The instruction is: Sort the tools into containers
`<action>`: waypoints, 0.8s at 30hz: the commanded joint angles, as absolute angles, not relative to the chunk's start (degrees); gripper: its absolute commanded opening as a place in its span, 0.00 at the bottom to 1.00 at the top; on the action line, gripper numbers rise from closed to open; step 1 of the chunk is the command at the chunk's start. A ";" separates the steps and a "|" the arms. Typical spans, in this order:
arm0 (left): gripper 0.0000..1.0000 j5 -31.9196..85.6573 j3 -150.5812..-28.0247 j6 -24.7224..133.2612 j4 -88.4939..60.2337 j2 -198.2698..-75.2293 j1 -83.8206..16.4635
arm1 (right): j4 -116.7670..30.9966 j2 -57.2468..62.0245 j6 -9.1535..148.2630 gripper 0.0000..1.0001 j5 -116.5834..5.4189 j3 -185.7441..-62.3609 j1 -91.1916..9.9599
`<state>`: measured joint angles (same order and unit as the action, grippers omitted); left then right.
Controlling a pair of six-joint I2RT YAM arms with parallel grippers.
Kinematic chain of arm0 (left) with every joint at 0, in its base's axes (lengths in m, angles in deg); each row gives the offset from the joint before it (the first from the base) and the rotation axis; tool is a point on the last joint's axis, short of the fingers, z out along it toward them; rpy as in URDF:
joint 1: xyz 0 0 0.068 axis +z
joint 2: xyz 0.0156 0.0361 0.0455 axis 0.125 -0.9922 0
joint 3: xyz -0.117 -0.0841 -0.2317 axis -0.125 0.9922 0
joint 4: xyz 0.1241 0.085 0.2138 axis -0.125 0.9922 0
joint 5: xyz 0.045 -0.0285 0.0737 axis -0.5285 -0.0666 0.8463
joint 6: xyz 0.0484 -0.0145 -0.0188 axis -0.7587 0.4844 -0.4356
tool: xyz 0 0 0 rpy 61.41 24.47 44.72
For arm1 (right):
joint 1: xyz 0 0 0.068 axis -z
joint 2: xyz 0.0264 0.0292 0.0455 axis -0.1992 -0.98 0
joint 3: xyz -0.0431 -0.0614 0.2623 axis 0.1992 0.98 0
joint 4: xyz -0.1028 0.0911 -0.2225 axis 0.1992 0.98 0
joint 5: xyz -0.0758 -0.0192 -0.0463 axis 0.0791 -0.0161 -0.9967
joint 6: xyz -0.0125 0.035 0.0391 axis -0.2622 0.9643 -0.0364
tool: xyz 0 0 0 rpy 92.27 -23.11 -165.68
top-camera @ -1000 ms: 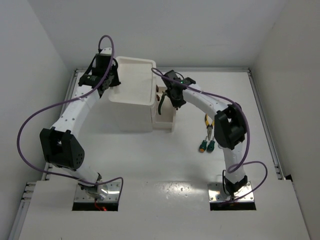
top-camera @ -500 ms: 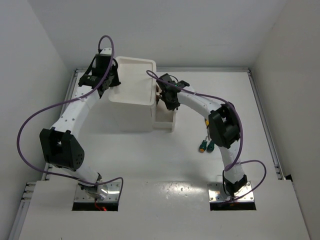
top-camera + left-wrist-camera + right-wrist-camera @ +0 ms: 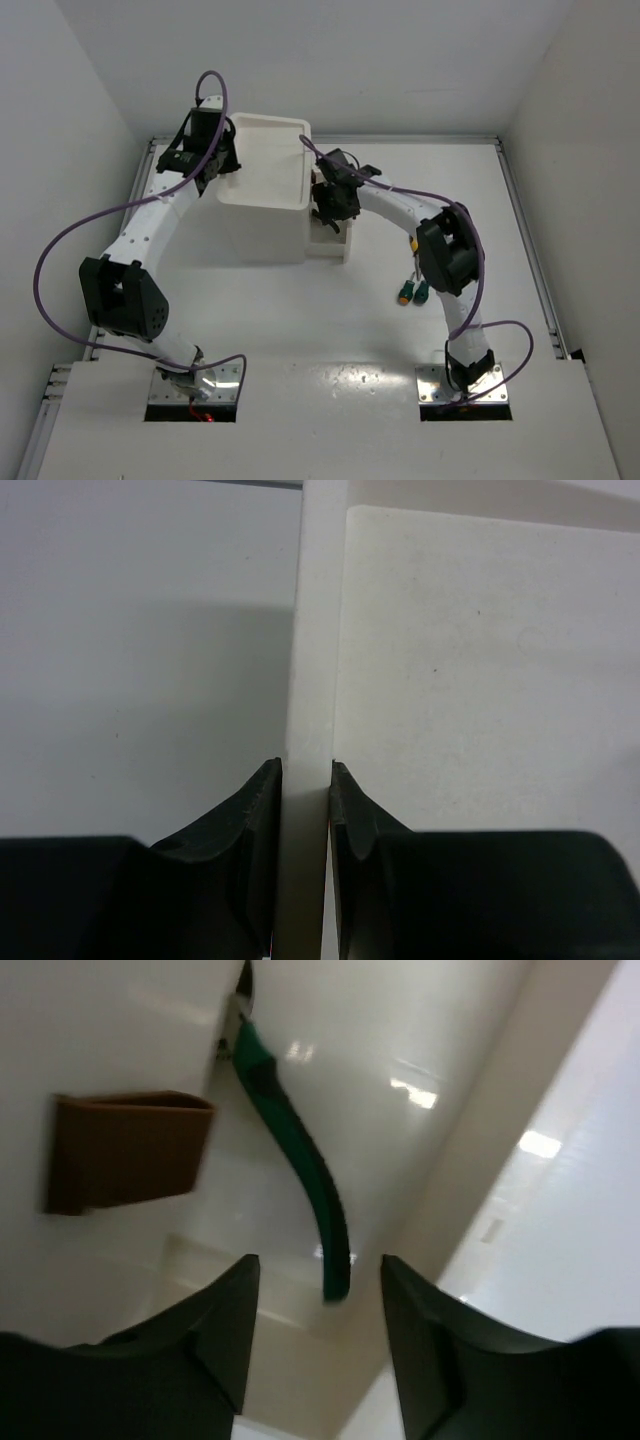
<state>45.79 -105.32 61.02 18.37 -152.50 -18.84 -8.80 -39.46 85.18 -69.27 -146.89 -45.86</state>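
Left wrist view: left gripper (image 3: 305, 780) is closed almost fully, its fingers (image 3: 255, 815) pinching the thin upright rim of the box (image 3: 315, 630). One finger sits outside the wall, the other inside over the tray floor. From the top view I place this grip on the tray's left rim.

Right wrist view: right gripper (image 3: 320, 1265) is parted to a moderate gap and holds nothing. A green-handled tool (image 3: 298, 1170) lies against a white surface ahead of the fingers. Its near end shows in the gap, and neither finger touches it as far as I can see. Its dark tip points away from the camera. A brown knob (image 3: 130, 1150) sits just to its left. The picture is soft, so I cannot tell the tool type, nor whether the white surface is the drawer floor.

Top view: right gripper hangs just above the pulled-out drawer (image 3: 328, 245) on the box's right side. Two screwdrivers (image 3: 412, 292) lie side by side on the table (image 3: 300, 320), well apart from the box, beside the right forearm
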 commanded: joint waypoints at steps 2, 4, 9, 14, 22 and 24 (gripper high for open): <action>0.00 42.69 -102.65 64.23 25.77 -154.16 -20.19 | -14.47 -36.68 83.40 0.62 -67.00 -145.55 -46.38; 0.00 42.69 -102.13 64.22 25.77 -154.16 -20.19 | -15.00 -34.66 83.39 0.64 -68.14 -144.49 -45.86; 0.00 42.07 -102.12 64.22 25.77 -154.68 -20.19 | -17.28 -29.83 81.82 0.51 -68.67 -140.19 -43.84; 0.00 41.46 -102.12 64.22 25.77 -155.21 -20.19 | -25.80 -20.78 80.41 0.29 -62.01 -132.28 -41.29; 0.00 40.93 -101.60 63.61 25.77 -155.21 -20.19 | -23.10 -16.81 81.81 0.29 -67.62 -129.98 -36.55; 0.00 40.14 -101.60 63.61 25.77 -155.21 -20.19 | -19.34 -19.52 82.43 0.29 -68.23 -130.94 -34.79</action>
<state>45.83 -104.97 61.08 17.97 -152.45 -18.82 -22.25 -17.76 81.26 -66.05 -131.25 -37.16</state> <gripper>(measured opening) 0.272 0.285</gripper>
